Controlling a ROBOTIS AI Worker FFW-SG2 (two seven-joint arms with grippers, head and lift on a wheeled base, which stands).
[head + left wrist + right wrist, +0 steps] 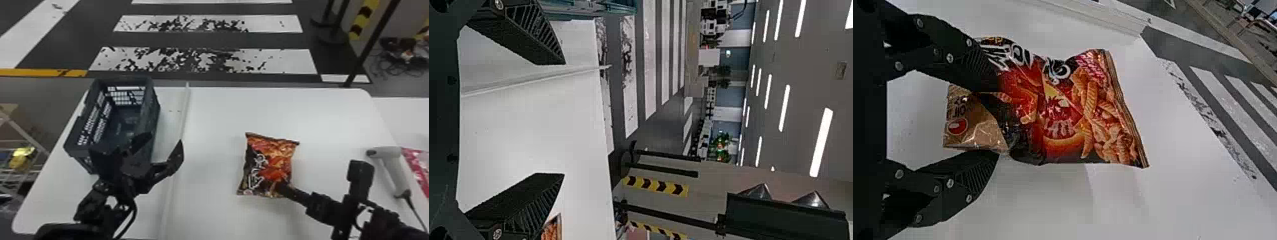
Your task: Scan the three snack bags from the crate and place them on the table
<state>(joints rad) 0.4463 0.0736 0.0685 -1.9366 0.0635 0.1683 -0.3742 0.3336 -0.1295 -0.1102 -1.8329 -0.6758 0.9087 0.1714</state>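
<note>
My left gripper (166, 139) stands open with nothing between its fingers, beside the right wall of the dark crate (153, 121). In the left wrist view, the left gripper (563, 120) has its two fingers wide apart. My right gripper (282, 188) is at the lower right part of the orange and black snack bag (274, 159). The right wrist view shows the right gripper (998, 121) closing on the snack bag (1068, 115), which is creased between the fingers; its printed front faces up. A white handheld scanner (391, 169) lies at the table's right.
A pink snack bag (418, 166) lies right of the scanner, partly cut off by the view's edge. A raised white strip (183, 118) runs along the white table (229, 111) between crate and bag. Black posts (367, 48) stand behind the table; a rack (28, 140) is at the left.
</note>
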